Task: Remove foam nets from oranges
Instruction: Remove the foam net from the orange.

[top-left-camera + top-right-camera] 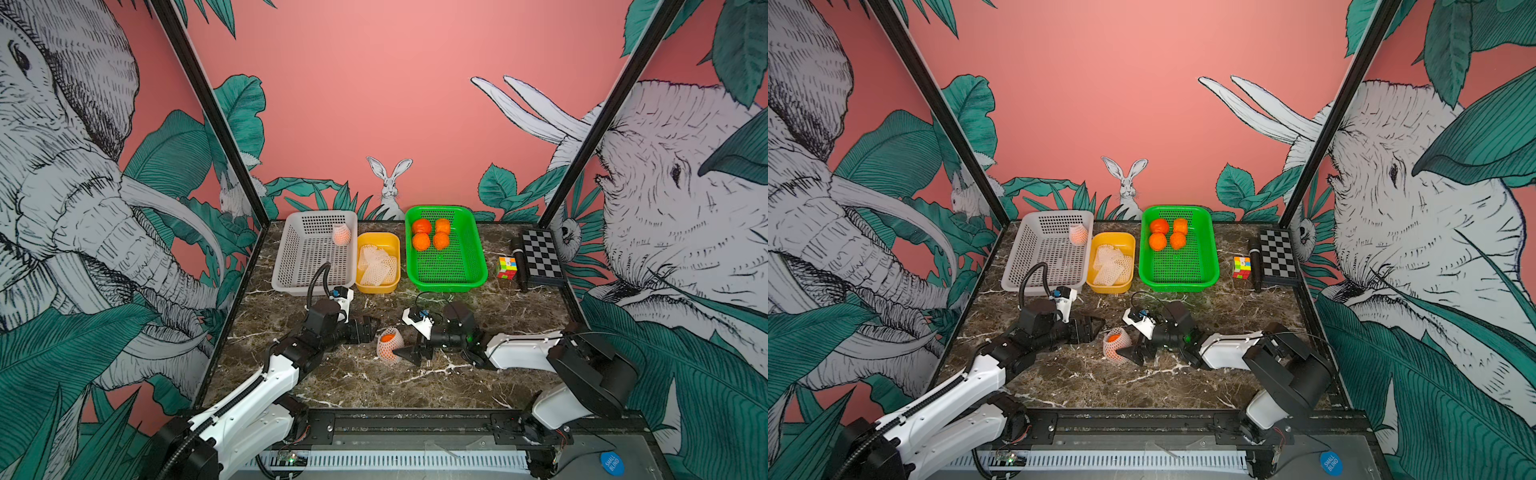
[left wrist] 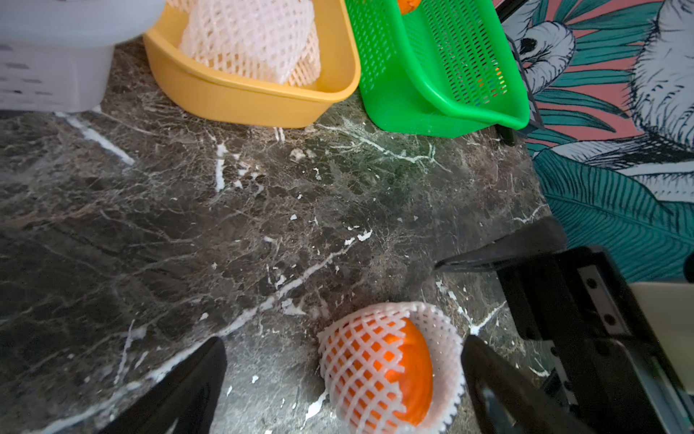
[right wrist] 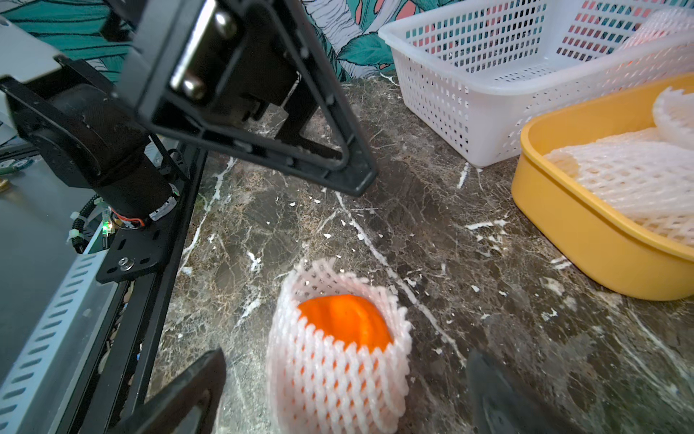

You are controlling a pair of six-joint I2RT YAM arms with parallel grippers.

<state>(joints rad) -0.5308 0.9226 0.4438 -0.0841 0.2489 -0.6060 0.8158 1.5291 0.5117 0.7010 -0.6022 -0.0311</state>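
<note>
Dial on the marble table (image 1: pixel 374 382), 12 at the back wall.

- The foam net (image 1: pixel 390 353), with its orange (image 1: pixel 387 337) inside, sits near 6.
- My left gripper (image 2: pixel 345 340) is at its 11, jaws spread and empty.
- My right gripper (image 3: pixel 347 353) comes in from 3, jaws wide. The net lies between them, seemingly untouched.
- Handling, my guess: the sleeve is light, soft and springy. The fruit is firm and will roll (no squeezing).
- I'd pinch the loose frilled collar.
- The sleeve's long axis is near upright, mouth up and leaning toward 12, with the orange's crown bare.
</note>
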